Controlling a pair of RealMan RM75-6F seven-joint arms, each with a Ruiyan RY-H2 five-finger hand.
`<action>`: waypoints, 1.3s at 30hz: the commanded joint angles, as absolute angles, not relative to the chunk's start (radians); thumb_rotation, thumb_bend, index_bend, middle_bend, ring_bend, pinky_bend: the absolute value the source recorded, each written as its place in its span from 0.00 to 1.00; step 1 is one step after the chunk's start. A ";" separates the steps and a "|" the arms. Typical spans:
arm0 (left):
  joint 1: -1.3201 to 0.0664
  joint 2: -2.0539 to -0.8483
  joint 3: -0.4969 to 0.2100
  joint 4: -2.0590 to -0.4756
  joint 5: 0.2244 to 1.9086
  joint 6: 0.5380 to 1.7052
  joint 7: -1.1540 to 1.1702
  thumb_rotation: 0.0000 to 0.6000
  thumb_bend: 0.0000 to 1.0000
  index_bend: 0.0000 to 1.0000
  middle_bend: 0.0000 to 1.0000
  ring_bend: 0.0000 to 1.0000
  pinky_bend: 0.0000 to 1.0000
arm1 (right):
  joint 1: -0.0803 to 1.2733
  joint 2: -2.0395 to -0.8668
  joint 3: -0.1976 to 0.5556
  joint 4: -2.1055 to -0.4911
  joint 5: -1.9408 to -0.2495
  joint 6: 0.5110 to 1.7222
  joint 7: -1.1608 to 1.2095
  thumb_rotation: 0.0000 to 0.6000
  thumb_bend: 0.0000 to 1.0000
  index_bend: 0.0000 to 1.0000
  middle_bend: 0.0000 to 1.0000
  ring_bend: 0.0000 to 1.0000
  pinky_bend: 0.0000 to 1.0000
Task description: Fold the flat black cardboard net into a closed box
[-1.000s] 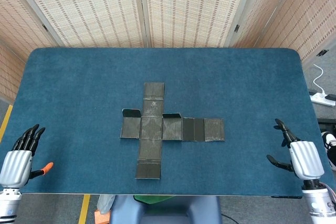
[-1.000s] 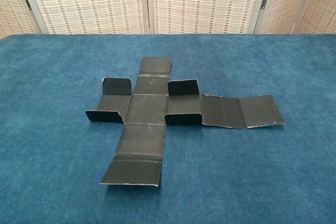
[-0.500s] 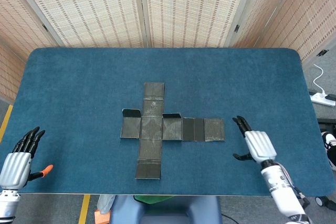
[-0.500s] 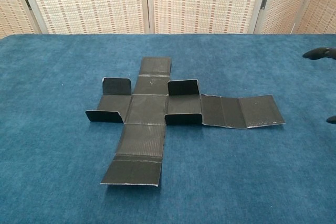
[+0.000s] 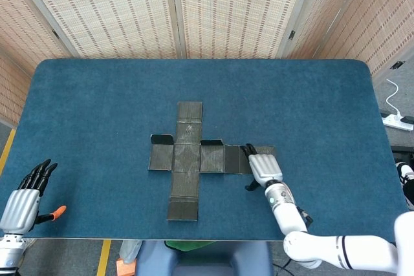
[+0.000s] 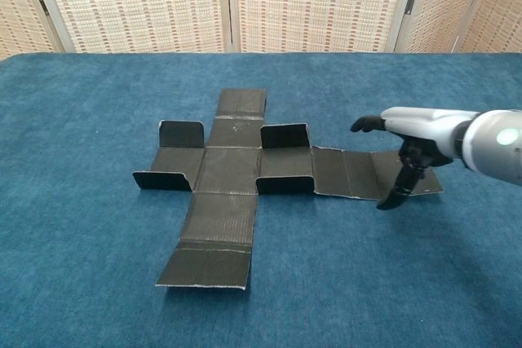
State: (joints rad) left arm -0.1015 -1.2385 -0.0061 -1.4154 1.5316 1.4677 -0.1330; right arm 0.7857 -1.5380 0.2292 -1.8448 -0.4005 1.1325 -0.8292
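Observation:
The flat black cardboard net (image 5: 187, 159) (image 6: 228, 170) lies cross-shaped in the middle of the blue table, with small side flaps standing up. Its long right arm of panels (image 6: 359, 174) reaches toward my right hand (image 5: 264, 168) (image 6: 412, 140). That hand hovers open over the outermost right panel, fingers spread and only the thumb pointing down; whether it touches the card I cannot tell. My left hand (image 5: 24, 197) is open at the table's near left corner, far from the net, and is absent from the chest view.
The blue table (image 5: 97, 108) extends widely around the net. Woven screens (image 5: 213, 11) stand behind the far edge. An orange object (image 5: 58, 209) shows below the table's edge.
My right hand has swept left from the table's right edge to above the net's right end panel. The left hand has barely moved. The net has not shifted.

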 commanded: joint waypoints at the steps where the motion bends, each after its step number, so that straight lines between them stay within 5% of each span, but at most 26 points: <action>1: -0.105 -1.242 -0.006 -1.406 1.531 1.462 -0.140 1.00 0.19 0.02 0.00 0.00 0.16 | 0.849 -1.601 0.256 -1.788 -0.328 1.174 -0.886 1.00 0.09 0.00 0.00 0.72 0.95; 18: -0.109 -1.242 -0.002 -1.378 1.518 1.433 -0.179 1.00 0.19 0.02 0.00 0.00 0.16 | 1.011 -1.760 0.319 -1.544 -0.118 1.190 -1.018 1.00 0.11 0.00 0.00 0.72 0.95; 39: -0.106 -1.239 0.005 -1.369 1.504 1.408 -0.168 1.00 0.19 0.00 0.00 0.00 0.15 | 1.096 -1.819 0.357 -1.446 0.011 1.174 -1.147 1.00 0.13 0.00 0.00 0.72 0.95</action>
